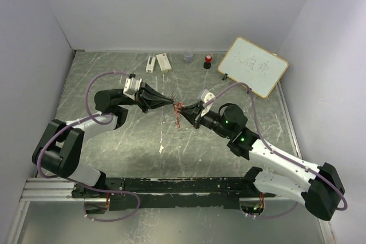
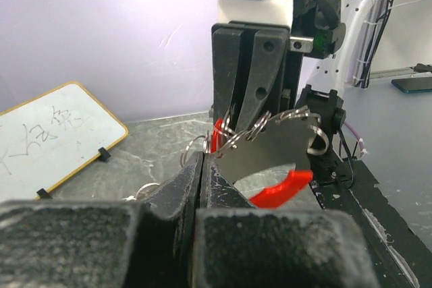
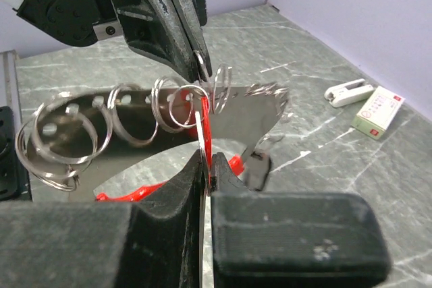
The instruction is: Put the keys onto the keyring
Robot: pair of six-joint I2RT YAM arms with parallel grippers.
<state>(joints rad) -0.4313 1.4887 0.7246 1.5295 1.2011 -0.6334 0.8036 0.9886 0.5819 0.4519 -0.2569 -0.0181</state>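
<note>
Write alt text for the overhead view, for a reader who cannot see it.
The left gripper and right gripper meet centrally, both shut on a keyring. A whiteboard, a white box and a red-capped cylinder sit behind.

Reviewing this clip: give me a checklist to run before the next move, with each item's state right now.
1. The left gripper is shut on a ring of the keyring: ok.
2. The right gripper is shut on a thin silver piece: ok.
3. That piece is one of the keys: cannot tell.
4. The curved grey piece is held between both grippers, off the table: ok.
5. A key is threaded onto the ring: cannot tell.
6. Second key located: cannot tell; none is identifiable in any view.
</note>
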